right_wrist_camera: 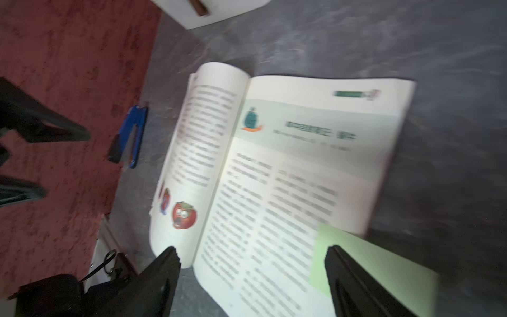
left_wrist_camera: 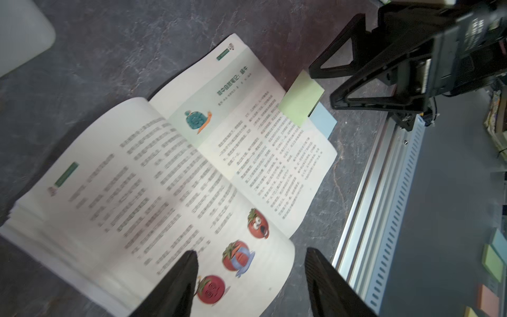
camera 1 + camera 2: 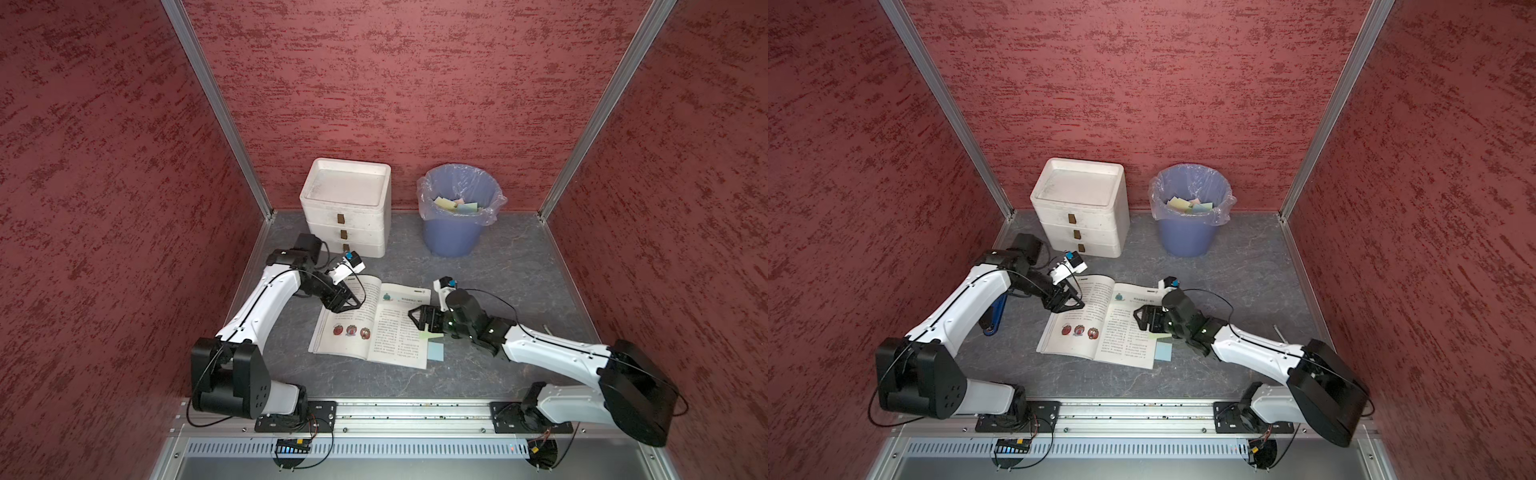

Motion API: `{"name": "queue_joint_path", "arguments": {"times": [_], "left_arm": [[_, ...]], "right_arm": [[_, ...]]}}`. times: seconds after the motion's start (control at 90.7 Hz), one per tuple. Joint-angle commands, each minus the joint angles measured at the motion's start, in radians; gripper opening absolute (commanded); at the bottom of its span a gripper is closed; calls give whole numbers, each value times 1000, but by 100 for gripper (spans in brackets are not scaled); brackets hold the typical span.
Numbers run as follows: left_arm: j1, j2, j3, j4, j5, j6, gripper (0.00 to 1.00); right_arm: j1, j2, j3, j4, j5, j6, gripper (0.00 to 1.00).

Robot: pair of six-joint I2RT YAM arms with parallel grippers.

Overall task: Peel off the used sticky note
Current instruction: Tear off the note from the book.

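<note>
Under the right gripper (image 1: 249,251) sits the pale green square sticky note (image 1: 384,260). One black finger covers part of it, so I can't tell if it's touching the paper or just hovering. That wrist view is smeared too, and the print on the open white paperback book (image 3: 374,328) is unreadable. A blue-and-black hand tool (image 3: 995,313) is mostly tucked beneath the left arm, no idea what it is. The purple plastic bin with a clear liner (image 3: 451,237) has pastel notes piled inside, overlapping too much to count.

The right arm reaches in low. Its jaws are spread wide over the outer edge of the snail page, not clamped on anything. The green note is stuck on that page edge and hangs off it, just beside the fingertips.

The left arm is bent at the elbow. The left gripper (image 2: 251,252) is tilted down above the tomato page, fingers apart and empty.

Count: two arms, one book, three tomato cartoons. Two notes at the page edge, the green one plus a light blue sticky note (image 3: 435,351) peeking out next to it. One bin, and one white foam three-drawer box (image 3: 345,220).
</note>
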Motion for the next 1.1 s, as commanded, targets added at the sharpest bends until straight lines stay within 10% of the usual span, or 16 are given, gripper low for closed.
{"name": "queue_joint_path", "arguments": {"times": [0.0,0.22,1.091], "left_arm": [[-114,70,19,100,-49,-123,77],[-287,257,90,211,-103,-230,86],[-511,761,474,267,-342,-297,56]], "right_arm": [[-59,-115,-104,-96,42,26,88],[-120,-149,-193,-34,-40,31,85],[-125,164,-92,201,-115,-52,20]]}}
